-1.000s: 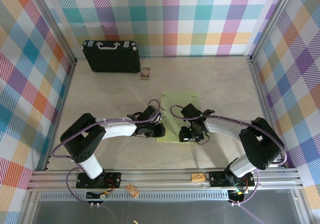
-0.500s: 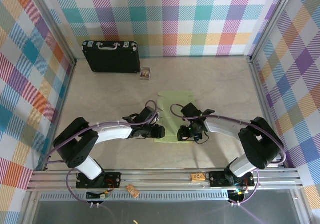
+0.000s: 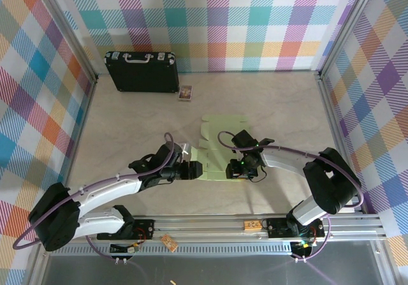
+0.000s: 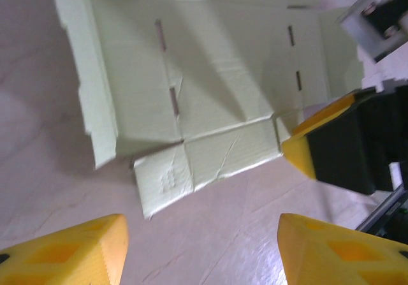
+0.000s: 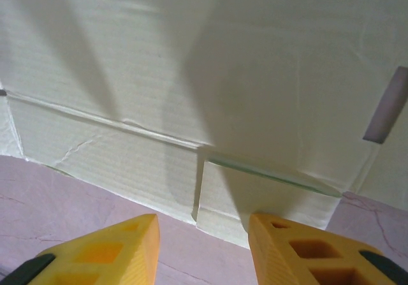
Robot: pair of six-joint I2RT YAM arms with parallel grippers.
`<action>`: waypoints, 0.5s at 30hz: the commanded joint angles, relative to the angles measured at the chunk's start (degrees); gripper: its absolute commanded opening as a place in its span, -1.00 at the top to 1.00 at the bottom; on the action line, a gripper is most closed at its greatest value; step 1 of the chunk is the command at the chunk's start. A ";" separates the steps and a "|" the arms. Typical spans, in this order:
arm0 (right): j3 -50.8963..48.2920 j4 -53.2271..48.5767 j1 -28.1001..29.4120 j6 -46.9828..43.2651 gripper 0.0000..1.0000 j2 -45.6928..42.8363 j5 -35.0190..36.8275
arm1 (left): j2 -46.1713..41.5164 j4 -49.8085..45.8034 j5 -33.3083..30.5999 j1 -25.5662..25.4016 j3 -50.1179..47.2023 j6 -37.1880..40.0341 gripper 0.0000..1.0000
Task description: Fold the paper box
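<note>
The left tool (image 4: 203, 250) gaped empty before the paper box (image 4: 217, 87); the right tool (image 5: 203, 247), likewise parted, sat at its near edge, probably pinning it to the desk (image 3: 127, 119).

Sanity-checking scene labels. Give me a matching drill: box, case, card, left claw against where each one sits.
Things:
1. box
2. case
3. card
4. left claw

Places:
A. back wall, far left
B. flat, mid-table
C. by the box's near-left corner, open
D. just right of the case

Pairs: 1-B, 2-A, 3-D, 4-C
</note>
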 commanded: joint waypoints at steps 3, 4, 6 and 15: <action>-3.11 1.85 -0.09 -1.66 0.14 2.37 0.79 | -1.50 -2.26 -1.24 -1.46 -1.59 -3.28 -0.28; -3.27 2.07 -0.09 -1.83 0.14 2.24 0.71 | -0.95 -1.75 -1.37 -1.55 -1.89 -3.64 -0.28; -3.63 2.38 -0.18 -1.86 0.14 2.06 0.70 | 0.90 -0.09 -0.79 -1.47 -1.95 -4.26 -0.28; -4.01 2.95 -0.21 -1.80 0.14 1.86 0.50 | 9.53 6.29 0.44 -2.70 1.52 -4.61 -0.16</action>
